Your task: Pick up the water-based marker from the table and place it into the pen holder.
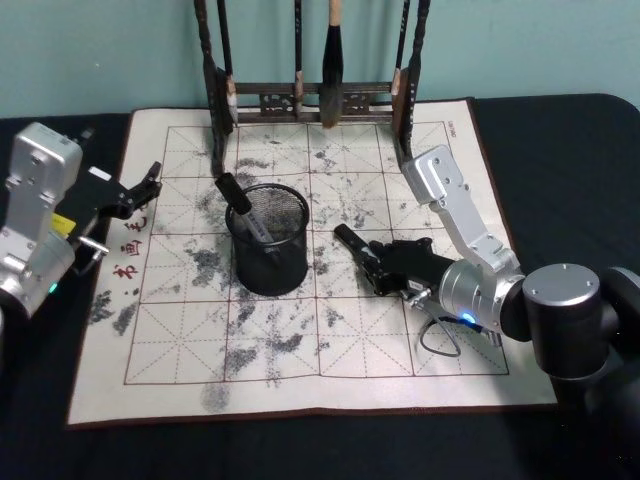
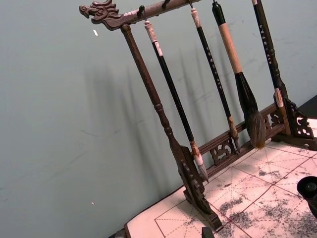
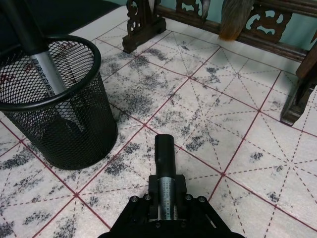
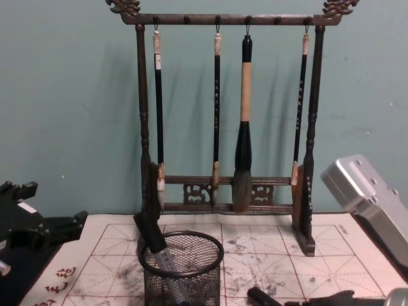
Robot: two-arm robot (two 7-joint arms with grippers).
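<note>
The black mesh pen holder (image 1: 268, 240) (image 3: 54, 109) (image 4: 182, 268) stands on the white mat (image 1: 300, 360). One black-capped marker (image 1: 243, 208) (image 3: 42, 64) (image 4: 153, 239) leans inside it. My right gripper (image 1: 378, 265) (image 3: 166, 198) is just right of the holder, low over the mat. It is shut on a second water-based marker (image 1: 350, 243) (image 3: 165, 163) (image 4: 261, 296), whose silver barrel and black cap stick out past the fingers. I cannot tell if that marker touches the mat. My left gripper (image 1: 145, 188) (image 4: 44, 229) rests open at the mat's left edge.
A tall dark wooden brush rack (image 1: 310, 100) (image 2: 188, 163) (image 4: 229, 191) with several hanging brushes stands at the back of the mat. The black table (image 1: 560, 130) surrounds the mat. A teal wall is behind.
</note>
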